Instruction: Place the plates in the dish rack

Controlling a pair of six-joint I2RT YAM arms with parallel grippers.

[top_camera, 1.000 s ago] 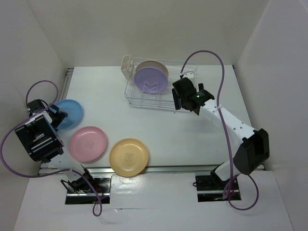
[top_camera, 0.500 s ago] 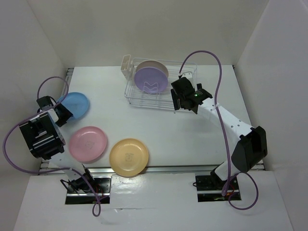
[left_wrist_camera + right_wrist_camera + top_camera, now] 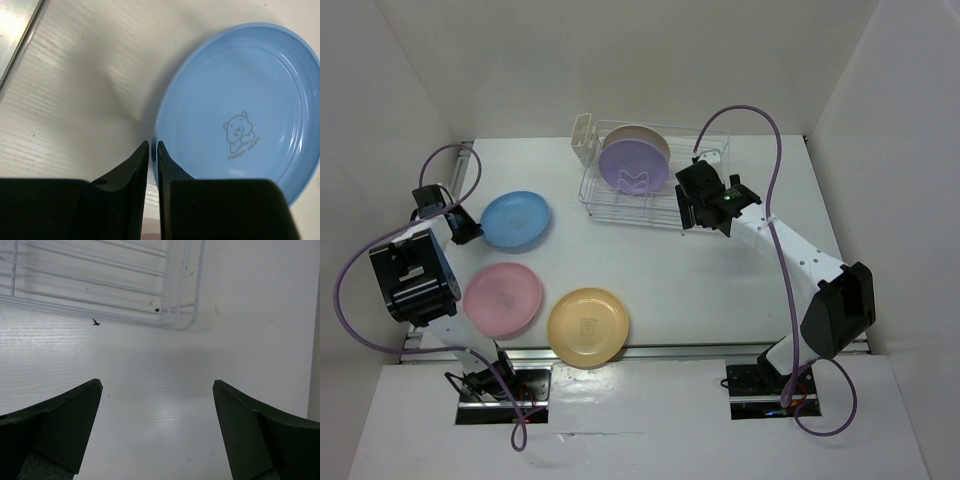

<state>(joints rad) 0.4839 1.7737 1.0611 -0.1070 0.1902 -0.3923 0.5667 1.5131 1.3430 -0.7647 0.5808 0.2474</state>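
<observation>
pinching the rim of the blue plate [image 3: 240,100], the left gripper [image 3: 154,146] holds it at the left of the table [image 3: 720,290]; the right gripper [image 3: 157,385] hangs wide open beside the rack [image 3: 595,195].

two plates [image 3: 632,165] in rack [image 3: 620,212], three before it

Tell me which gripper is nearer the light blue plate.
Left. The left gripper pinches the rim of the light blue plate; the right gripper hangs open far off, beside the dish rack.
</observation>
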